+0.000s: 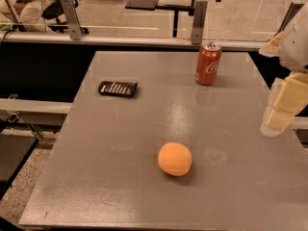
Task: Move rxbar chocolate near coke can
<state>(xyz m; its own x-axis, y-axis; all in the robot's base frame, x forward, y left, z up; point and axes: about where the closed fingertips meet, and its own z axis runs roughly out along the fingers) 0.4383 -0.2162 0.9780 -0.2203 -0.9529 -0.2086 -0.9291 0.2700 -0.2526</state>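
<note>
Three things lie on the grey surface [240, 191]: the flat black chocolate bar [118, 88], white-lettered, at upper left; the red can [208, 63] well apart at upper right; an orange [174, 159]. We cannot tell how the gripper [281, 112], at the right edge, is set.

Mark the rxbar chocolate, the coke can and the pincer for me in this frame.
rxbar chocolate [118, 88], camera view, middle of the black wrapper.
coke can [208, 64], camera view, red side by the white logo.
pincer [280, 113], camera view, pale lower end at the picture's right edge.
</note>
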